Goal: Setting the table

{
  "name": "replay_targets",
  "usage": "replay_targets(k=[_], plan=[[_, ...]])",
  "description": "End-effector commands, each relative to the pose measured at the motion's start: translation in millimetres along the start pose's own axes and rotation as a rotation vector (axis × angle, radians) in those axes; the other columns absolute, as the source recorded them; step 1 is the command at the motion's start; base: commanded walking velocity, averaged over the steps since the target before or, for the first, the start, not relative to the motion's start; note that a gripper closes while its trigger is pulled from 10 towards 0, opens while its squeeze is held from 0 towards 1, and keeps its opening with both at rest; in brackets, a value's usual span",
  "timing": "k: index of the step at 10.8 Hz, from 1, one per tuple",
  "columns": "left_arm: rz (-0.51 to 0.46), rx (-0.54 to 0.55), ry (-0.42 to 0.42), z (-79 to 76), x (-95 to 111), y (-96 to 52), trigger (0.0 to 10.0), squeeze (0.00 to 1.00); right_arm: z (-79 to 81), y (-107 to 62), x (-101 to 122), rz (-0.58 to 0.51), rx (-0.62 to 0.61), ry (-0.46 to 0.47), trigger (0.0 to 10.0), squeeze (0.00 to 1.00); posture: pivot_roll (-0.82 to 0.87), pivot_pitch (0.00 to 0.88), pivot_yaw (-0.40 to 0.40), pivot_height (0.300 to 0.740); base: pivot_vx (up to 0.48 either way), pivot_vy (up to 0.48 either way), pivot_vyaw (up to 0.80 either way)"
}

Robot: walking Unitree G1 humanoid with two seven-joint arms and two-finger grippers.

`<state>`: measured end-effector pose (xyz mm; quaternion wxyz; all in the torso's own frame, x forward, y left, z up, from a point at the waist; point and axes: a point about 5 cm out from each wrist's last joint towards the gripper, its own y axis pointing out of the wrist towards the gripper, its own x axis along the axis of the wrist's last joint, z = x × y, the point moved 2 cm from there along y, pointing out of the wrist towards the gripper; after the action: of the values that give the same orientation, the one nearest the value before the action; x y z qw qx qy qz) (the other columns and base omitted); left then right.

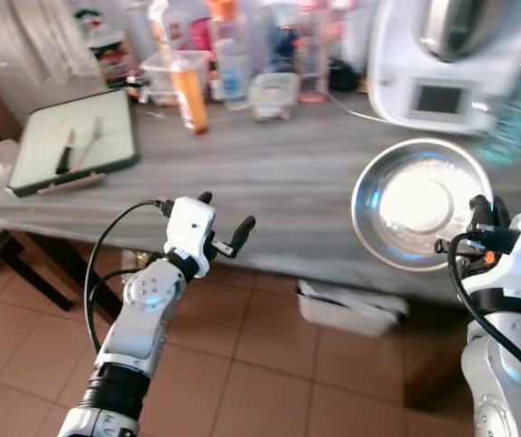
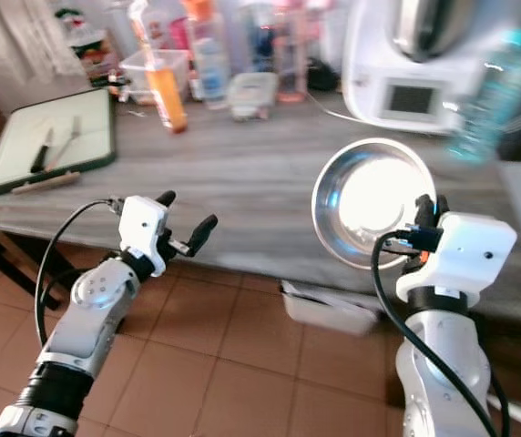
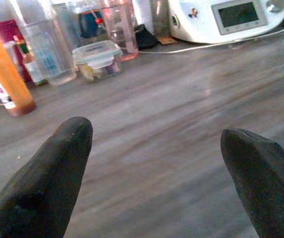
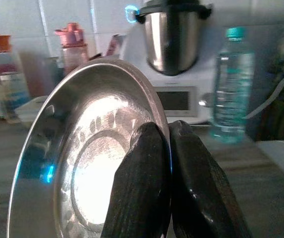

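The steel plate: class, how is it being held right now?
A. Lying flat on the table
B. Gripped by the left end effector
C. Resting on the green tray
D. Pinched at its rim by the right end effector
D: the right end effector clamps the rim of the steel plate, which is tilted up off the table.

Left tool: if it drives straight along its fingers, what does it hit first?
Probably the things at the back of the table. The open left tool points level across bare wood. Farther along stands a lidded plastic container, beyond it the bottles at the wall; depth is unclear.
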<state>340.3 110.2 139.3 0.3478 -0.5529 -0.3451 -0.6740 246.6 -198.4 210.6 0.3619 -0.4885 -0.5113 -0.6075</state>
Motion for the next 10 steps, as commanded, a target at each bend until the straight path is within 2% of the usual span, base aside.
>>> replay_targets(k=[1, 4, 6, 9, 10], plan=[[-0.022, -0.162, -0.034, -9.3, 9, -4.4, 10.0, 0.00, 3.6, -1.1, 5, -0.021, 0.006, 0.006, 10.0, 0.00, -0.06, 0.110, 0.087, 0.740, 0.000, 0.000, 0.00], [-0.002, -0.386, -0.117, -19.3, 25, -8.2, 10.0, 0.00, 2.6, -1.8, 4, -0.014, -0.006, 0.011, 10.0, 0.00, -0.06, 0.115, 0.079, 0.740, 0.000, 0.000, 0.00], [0.060, -0.603, -0.090, -25.8, 30, -14.5, 10.0, 0.00, -0.9, -2.1, 3, -0.009, -0.044, 0.027, 10.0, 0.00, -0.05, 0.112, 0.078, 0.740, 0.000, 0.000, 0.00], [0.116, -0.753, -0.097, -38.4, 30, -18.4, 10.0, 0.00, -7.1, -7.6, -5, 0.033, -0.122, 0.130, 10.0, 0.00, -0.05, 0.112, 0.078, 0.740, 0.000, 0.000, 0.00], [0.118, -0.759, -0.095, -40.0, 30, -17.6, 10.0, 0.00, -7.1, -9.4, -10, 0.053, -0.152, 0.176, 10.0, 0.00, -0.05, 0.112, 0.078, 0.740, 0.000, 0.000, 0.00]])
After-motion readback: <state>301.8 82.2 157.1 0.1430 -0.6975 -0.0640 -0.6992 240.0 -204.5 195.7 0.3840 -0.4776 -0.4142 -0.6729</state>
